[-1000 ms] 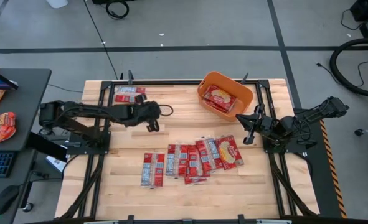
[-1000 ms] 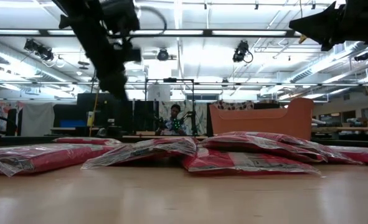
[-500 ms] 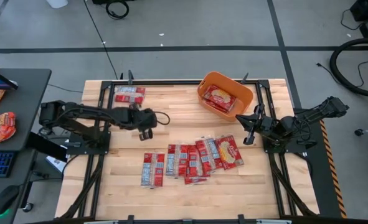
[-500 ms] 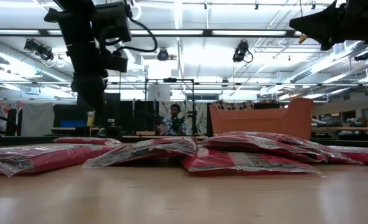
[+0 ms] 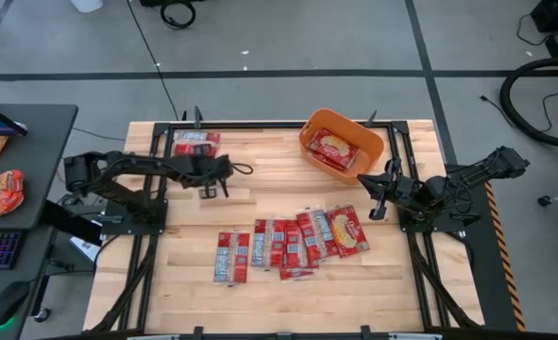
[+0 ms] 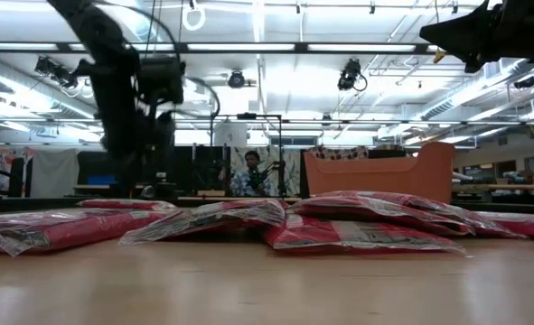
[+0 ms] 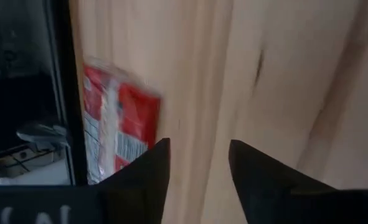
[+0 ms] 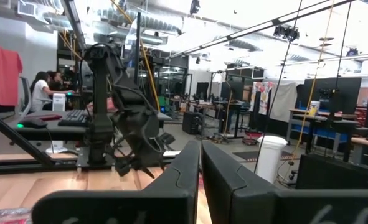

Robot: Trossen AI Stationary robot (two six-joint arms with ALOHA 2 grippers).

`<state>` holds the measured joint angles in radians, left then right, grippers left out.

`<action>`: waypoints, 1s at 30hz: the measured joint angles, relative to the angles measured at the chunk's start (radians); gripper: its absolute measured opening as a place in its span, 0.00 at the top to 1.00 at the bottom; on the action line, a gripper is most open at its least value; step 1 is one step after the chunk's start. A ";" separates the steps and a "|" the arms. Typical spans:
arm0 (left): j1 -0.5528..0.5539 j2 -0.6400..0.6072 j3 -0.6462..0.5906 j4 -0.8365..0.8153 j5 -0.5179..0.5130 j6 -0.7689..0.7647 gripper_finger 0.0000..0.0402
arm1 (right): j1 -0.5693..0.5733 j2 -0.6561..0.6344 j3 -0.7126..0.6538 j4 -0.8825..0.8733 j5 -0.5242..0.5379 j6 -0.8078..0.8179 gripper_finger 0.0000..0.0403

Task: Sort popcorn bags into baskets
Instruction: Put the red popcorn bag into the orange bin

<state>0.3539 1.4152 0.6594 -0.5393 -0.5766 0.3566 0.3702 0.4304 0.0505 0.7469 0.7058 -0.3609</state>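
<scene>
High view shows the left gripper (image 5: 212, 191) hanging over bare wood on the table's left side, its jaws parted with nothing between them — the left wrist view confirms the two dark fingers (image 7: 147, 168) standing apart over plain board, with a lone popcorn bag (image 7: 118, 127) lying just ahead by the black frame rail. That same bag (image 5: 195, 144) sits alone near the far left corner of the table (image 5: 279, 293), well apart from the others, so the open, empty jaws probably mean the arm is lining up to fetch this stray. The main cluster of popcorn bags (image 5: 288, 244) lies fanned and overlapping in a row across the middle of the table, between the two arms, where either could reach it; in the low view these packets (image 6: 248, 218) lie flat and slightly heaped on each other, which may make picking a single one awkward. The orange tub (image 5: 343, 142) stands at the far right, near the right arm, already holding at least one wide packet (image 5: 331, 149) with a cream-yellow centre. The right gripper (image 5: 377, 194) waits just this side of the tub, fingers (image 8: 184, 180) pressed together and empty — parked, apparently, to leave the left arm room.
</scene>
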 joint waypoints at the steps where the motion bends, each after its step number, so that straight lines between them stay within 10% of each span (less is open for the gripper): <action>1: 0.017 0.001 -0.012 0.029 0.002 0.023 0.55 | 0.000 0.001 0.000 0.000 0.000 -0.002 0.94; 9: 0.156 0.023 -0.048 0.141 0.002 0.092 0.40 | 0.000 0.002 0.000 0.000 0.003 -0.009 0.94; 30: 0.270 0.274 -0.045 0.297 -0.218 0.223 0.52 | 0.000 0.002 0.000 0.000 0.000 -0.009 0.94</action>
<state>0.6239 1.6890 0.6140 -0.2418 -0.7945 0.5797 0.3702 0.4320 0.0505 0.7467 0.7055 -0.3697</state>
